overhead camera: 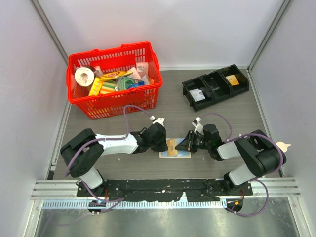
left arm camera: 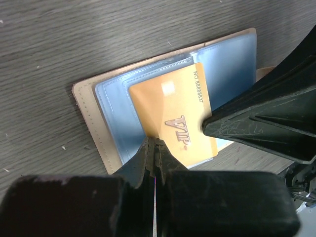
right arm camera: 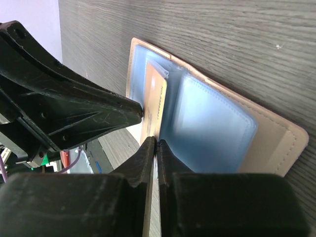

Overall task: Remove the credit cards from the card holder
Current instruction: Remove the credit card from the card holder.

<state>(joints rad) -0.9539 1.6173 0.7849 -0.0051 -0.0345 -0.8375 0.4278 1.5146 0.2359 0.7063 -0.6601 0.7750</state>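
The tan card holder [overhead camera: 180, 154] lies open on the table between my two grippers, its pale blue sleeves [right arm camera: 207, 133] facing up. A yellow-orange credit card [left arm camera: 173, 103] marked VIP sticks partly out of a sleeve. My left gripper [left arm camera: 155, 142] is shut, its tips resting on the card's near edge. My right gripper [right arm camera: 157, 142] comes from the opposite side with its jaws almost together, their tips against the card [right arm camera: 154, 98]. I cannot tell whether either one pinches the card. In the top view the left gripper [overhead camera: 165, 143] and right gripper [overhead camera: 185, 144] nearly meet over the holder.
A red shopping basket [overhead camera: 111, 49] full of packaged goods stands at the back left. A black three-part tray [overhead camera: 185, 91] sits at the back right with small cards in its compartments. Grey walls close in the table on three sides.
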